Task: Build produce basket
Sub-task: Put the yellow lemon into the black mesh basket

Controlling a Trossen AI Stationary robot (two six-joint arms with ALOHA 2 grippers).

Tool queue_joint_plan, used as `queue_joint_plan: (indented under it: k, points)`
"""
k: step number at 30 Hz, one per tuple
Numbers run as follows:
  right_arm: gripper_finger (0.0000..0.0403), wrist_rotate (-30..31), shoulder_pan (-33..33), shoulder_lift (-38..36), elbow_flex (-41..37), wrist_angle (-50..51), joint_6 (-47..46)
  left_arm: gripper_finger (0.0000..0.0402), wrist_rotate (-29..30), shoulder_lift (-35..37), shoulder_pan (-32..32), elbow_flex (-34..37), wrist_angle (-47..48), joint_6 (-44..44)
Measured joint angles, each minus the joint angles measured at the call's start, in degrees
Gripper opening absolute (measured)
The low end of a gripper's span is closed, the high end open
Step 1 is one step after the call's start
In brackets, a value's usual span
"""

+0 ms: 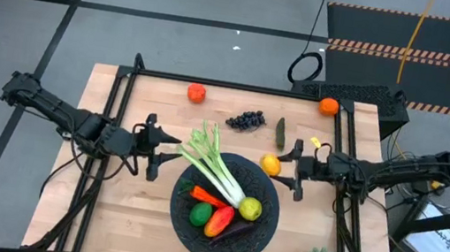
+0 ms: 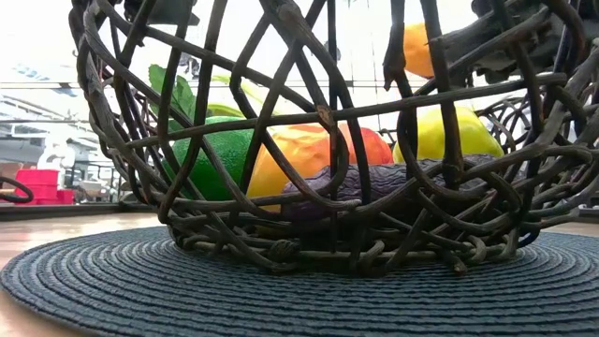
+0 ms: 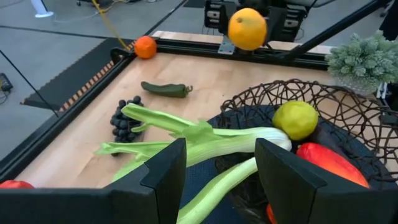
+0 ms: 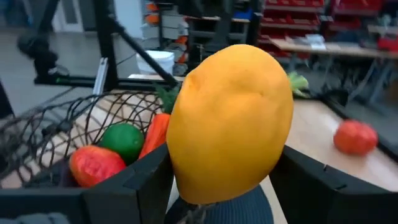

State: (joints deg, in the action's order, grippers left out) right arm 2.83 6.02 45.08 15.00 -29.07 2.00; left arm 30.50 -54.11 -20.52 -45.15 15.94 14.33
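My right gripper (image 1: 283, 166) is clamped on an orange-yellow lemon (image 1: 270, 164), holding it just at the right rim of the basket (image 1: 255, 238), above the table (image 1: 141, 212). My left gripper (image 1: 169, 155) sits at the basket's left rim, fingers (image 3: 163, 180) spread apart and holding nothing, with the leek (image 1: 214, 171) directly ahead of them. The leek lies across the basket, its leaves overhanging the far-left rim. Inside I see a yellow-green lemon (image 1: 249, 208), carrot (image 1: 207, 197), lime (image 1: 200, 214), red pepper (image 1: 220, 222) and eggplant (image 1: 235, 227). Outside, on the far side of the table: tomato (image 1: 197, 93), grapes (image 1: 245, 120), pickle (image 1: 280, 132), orange (image 1: 328, 107).
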Motion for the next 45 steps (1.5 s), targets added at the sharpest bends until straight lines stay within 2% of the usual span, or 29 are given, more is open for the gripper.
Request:
queue_joint_plan:
  k: [7,16,24,41,45]
  points:
    - [0.0233,0.04,1.23,0.0,0.0,-0.75,15.39,0.0191,0.11,-0.3,-0.04,0.0,-0.93,-0.04]
    - [0.0233,0.05,1.23,-0.02,0.0,-2.87,34.88,0.0191,0.12,-5.41,0.29,-0.04,-4.56,-2.73]
    - [0.0233,0.04,1.23,-0.02,0.0,-4.16,46.67,0.0191,0.11,-9.28,0.64,-0.04,-8.01,-6.38]
    - [0.0233,0.05,1.23,-0.02,0.0,-4.16,46.63,0.0191,0.09,-9.68,2.5,-0.04,-8.06,-6.97]
    - [0.0233,0.04,1.23,-0.02,0.0,-4.16,44.12,0.0191,0.09,-9.68,2.5,-0.04,-8.06,-6.97]
